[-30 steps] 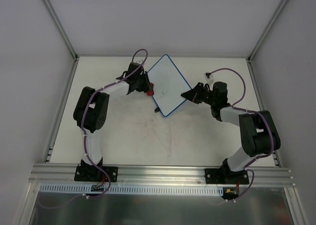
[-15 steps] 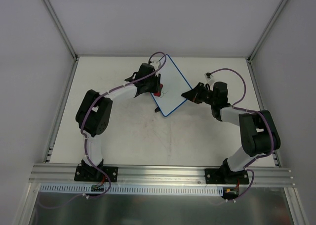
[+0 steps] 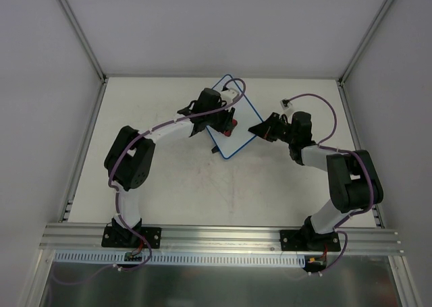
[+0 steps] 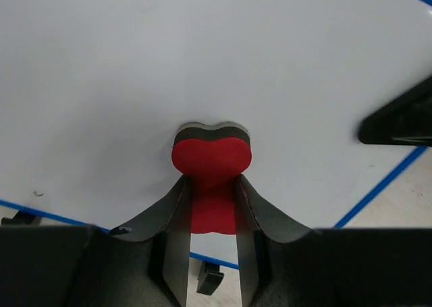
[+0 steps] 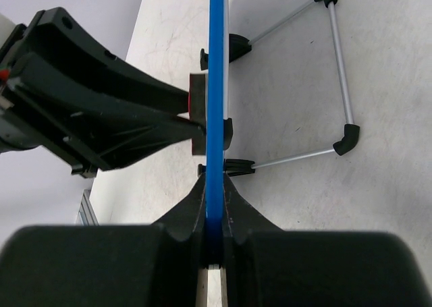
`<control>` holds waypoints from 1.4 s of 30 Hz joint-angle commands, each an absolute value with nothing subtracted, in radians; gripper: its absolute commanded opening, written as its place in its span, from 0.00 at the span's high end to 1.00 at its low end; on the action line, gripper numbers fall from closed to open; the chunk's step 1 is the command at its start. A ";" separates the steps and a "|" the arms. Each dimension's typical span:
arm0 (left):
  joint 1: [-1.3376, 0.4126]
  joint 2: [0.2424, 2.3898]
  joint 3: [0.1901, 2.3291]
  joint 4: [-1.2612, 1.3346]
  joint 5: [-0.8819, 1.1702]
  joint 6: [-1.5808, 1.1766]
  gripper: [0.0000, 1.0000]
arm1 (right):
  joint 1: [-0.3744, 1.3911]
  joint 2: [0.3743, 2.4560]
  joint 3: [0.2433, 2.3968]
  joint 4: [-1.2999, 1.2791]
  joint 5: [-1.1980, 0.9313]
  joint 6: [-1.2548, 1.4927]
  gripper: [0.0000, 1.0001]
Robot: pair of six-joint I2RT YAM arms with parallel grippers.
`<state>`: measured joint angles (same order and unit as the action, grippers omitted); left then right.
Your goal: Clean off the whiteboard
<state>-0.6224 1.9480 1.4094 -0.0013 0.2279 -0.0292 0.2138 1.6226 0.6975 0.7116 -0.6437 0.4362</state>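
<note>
The right tool pinches the whiteboard by its blue edge. This steadies it far-centre on the surface, so the left tool, clamped on the eraser, can press against its face.

whiteboard: rim beyond and left of left pincer cut off by frame | eraser: lower half hidden inside left pincer | right pincer: whiteboard seen edge-on, face unseen, near end buried in its grip
</note>
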 commanded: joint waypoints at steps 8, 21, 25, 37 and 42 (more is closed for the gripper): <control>-0.746 1.990 1.370 -0.015 0.422 0.005 1.00 | 0.258 1.641 0.729 0.736 -0.749 0.365 1.00; -0.650 1.997 1.307 0.030 0.265 -0.254 1.00 | 0.258 1.637 0.724 0.738 -0.741 0.367 1.00; -0.630 2.006 1.278 0.067 0.204 -0.328 1.00 | 0.258 1.634 0.721 0.747 -0.739 0.370 1.00; -0.572 1.987 1.165 0.077 -0.015 -0.489 1.00 | 0.258 1.621 0.713 0.752 -0.732 0.373 1.00; -0.539 1.970 1.141 0.031 -0.094 -0.555 1.00 | 0.259 1.618 0.712 0.758 -0.730 0.374 1.00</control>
